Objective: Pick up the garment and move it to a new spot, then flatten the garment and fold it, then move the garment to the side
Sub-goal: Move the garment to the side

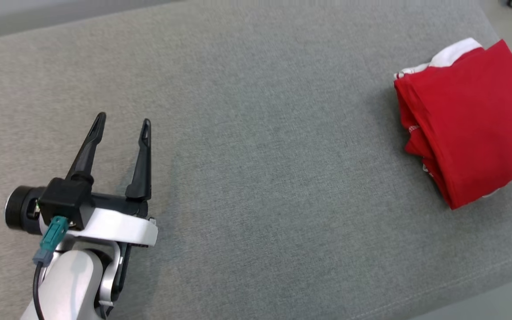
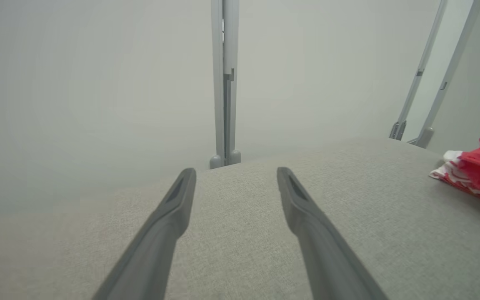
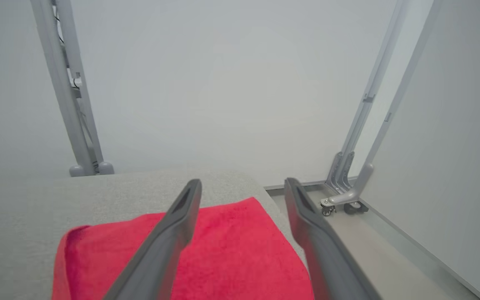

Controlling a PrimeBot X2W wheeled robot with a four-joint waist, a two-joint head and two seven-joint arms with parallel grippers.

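While one garment [image 1: 469,120] lies folded, left hand [image 1: 123,120] and right hand [image 3: 242,183] gape.

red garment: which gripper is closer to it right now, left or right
Right. The right gripper hangs open over the folded red garment at the right end of the grey surface; the left gripper, also open, is far across it to the left.

Grey fabric surface [image 1: 256,178] — pale wall [image 2: 77,83] behind, metal posts [image 2: 224,83] (one on casters [image 3: 328,211])
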